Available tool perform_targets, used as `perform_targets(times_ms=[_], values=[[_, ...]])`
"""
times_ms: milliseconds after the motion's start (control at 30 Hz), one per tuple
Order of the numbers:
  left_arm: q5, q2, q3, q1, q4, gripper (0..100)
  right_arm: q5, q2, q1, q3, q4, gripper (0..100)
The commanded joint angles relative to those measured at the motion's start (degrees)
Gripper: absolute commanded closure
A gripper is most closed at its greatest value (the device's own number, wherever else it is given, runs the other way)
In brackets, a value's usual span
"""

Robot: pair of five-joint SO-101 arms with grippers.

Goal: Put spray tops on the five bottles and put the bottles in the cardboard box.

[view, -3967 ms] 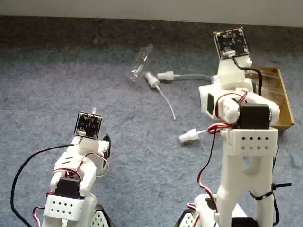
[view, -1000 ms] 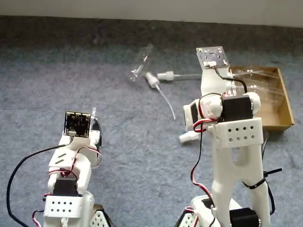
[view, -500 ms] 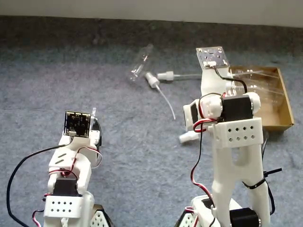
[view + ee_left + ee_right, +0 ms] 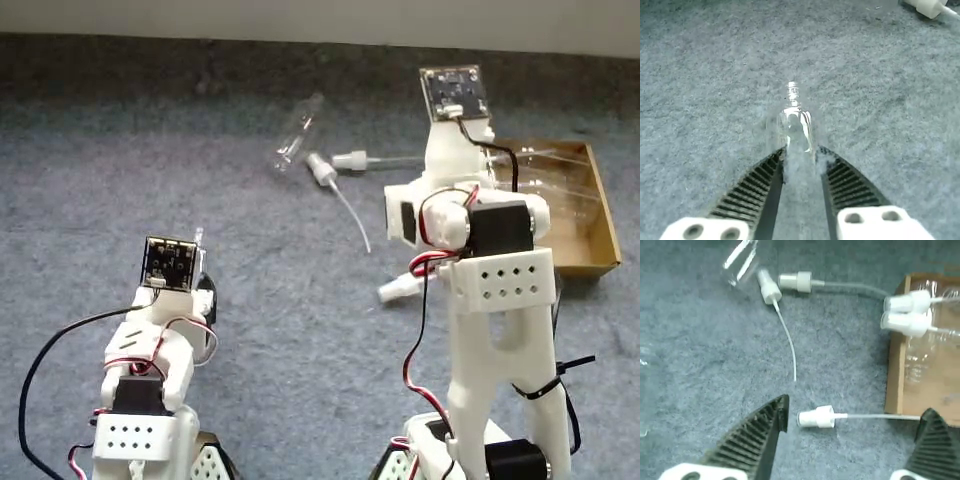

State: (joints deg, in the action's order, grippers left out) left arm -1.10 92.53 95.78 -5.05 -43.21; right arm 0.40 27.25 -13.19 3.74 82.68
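Left gripper clamped on clear bottle; right gripper wide open, empty.
Risk: smooth bottle twists in left jaws. Spray top, lower centre of right wrist view, lies between right jaws; its tube reaches the cardboard box at right, may snag.

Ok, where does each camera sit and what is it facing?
High view: fixed behind the bases, looking down the table; left arm and right arm show.
Left wrist view: on the left wrist, facing along the left gripper, shut on a clear bottle.
Right wrist view: on the right wrist, facing down past the open right gripper at a spray top near the cardboard box.
Shared: high and right wrist views show that spray top and box.
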Motion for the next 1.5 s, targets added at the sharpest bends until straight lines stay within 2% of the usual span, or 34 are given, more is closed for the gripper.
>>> perform_targets(times_ms=[0,167,333,500,700,833,1167,1300,1467], values=[[-0.4,0.6,-3.1,1.5,-0.2,93,-0.8,0.1,0.4,-1.8,-6.9,62.7],[-0.4,0.6,-3.2,1.3,-0.2,93,-0.8,-7.7,-3.4,0.0,-14.5,62.7],[-0.4,0.6,-3.3,1.2,-0.2,93,-0.8,-18.5,-8.1,-2.3,-17.0,62.7],[-0.4,0.7,-4.6,1.0,-0.4,94,-0.8,-28.3,-8.3,-8.0,-21.2,62.7],[-0.1,0.7,-5.5,-4.4,-0.2,94,-0.4,-39.0,-8.4,-14.3,-27.6,62.7],[-0.1,0.7,-5.1,-3.8,-0.1,94,-0.4,-44.8,-8.3,-17.4,-33.2,62.7],[-0.4,0.7,-4.4,-3.7,0.5,94,-0.4,-54.5,-10.2,-19.6,-50.9,62.7],[-0.4,0.7,-1.5,-3.5,6.2,94,-0.5,-56.6,-14.4,-19.7,-53.6,62.7],[-0.4,0.7,-1.0,-1.9,6.9,94,-0.4,-56.9,-15.3,-19.7,-54.5,62.7]])
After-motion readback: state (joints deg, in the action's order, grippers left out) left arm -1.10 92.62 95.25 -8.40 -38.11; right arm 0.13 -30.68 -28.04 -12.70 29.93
